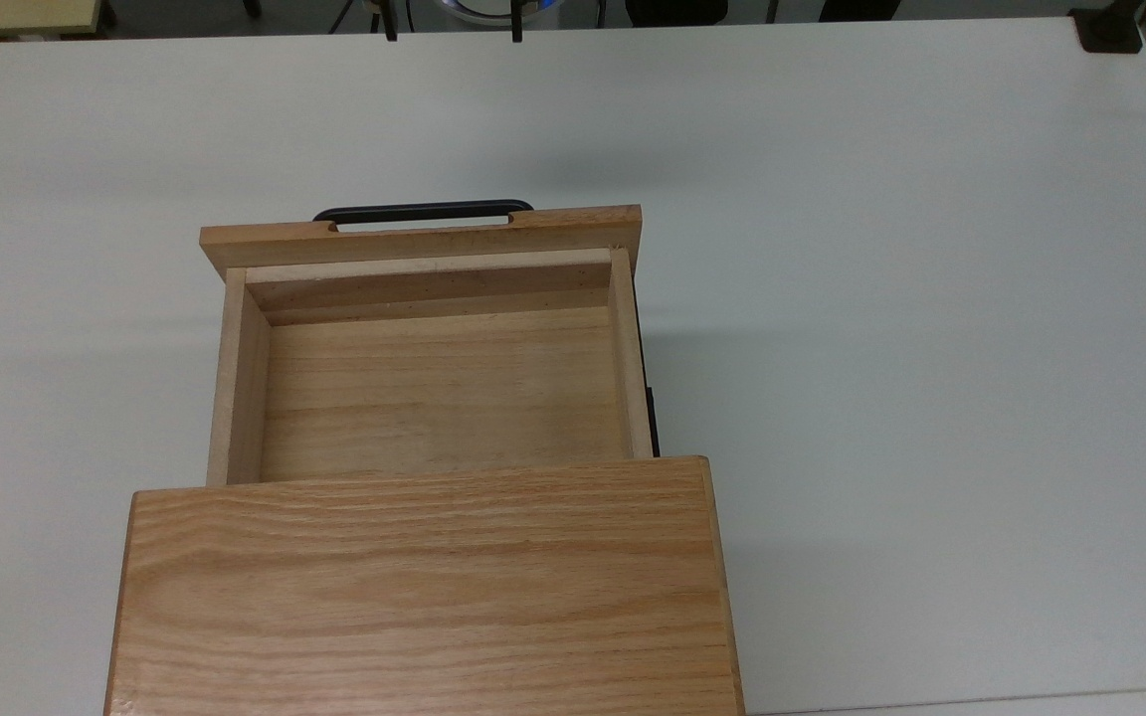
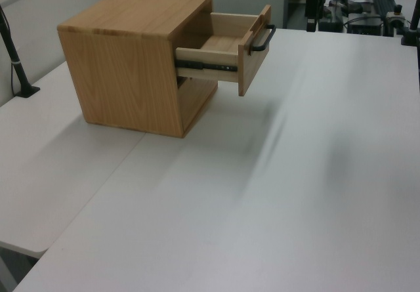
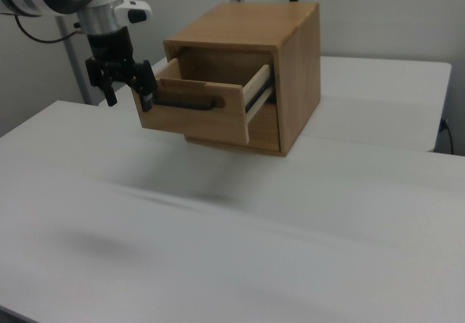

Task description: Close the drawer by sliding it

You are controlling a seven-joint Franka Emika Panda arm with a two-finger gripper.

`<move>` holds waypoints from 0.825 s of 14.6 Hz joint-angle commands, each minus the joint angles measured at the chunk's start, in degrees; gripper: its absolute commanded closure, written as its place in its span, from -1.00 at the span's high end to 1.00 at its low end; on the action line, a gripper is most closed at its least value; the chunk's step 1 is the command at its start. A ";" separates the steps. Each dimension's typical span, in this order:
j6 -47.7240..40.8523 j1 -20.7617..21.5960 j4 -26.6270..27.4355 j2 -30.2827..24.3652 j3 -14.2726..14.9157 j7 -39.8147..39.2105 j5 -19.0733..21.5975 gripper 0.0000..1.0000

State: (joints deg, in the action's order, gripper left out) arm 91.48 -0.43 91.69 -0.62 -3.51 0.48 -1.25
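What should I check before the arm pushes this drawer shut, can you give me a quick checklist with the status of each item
1. Drawer is open and needs closing: ok, it sticks well out of the cabinet.
2. Tray is empty, nothing to jam: ok in the top view.
3. Table in front of the handle is free of obstacles: ok.
4. Gripper lined up with the front panel: ok; in the top view it sits near the panel's middle.
5. Fingers open rather than clamped on the handle: ok, they look spread.
6. Gripper touching the panel: cannot tell.
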 commanded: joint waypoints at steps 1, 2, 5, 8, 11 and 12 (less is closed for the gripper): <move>0.98 0.35 -0.37 0.27 0.17 1.01 0.90 1.00; 0.98 0.34 -0.37 0.27 0.25 1.01 0.90 1.00; 0.98 0.52 -0.37 0.35 0.17 1.01 0.90 1.00; 0.98 0.61 -0.37 0.35 0.17 0.84 0.90 1.00; 0.98 0.61 -0.28 0.35 0.17 0.05 0.81 0.66; 1.06 0.61 -0.28 0.44 0.17 -0.04 0.81 0.49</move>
State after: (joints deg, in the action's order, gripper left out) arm 91.59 -0.36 91.69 -0.55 -3.61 0.59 -1.24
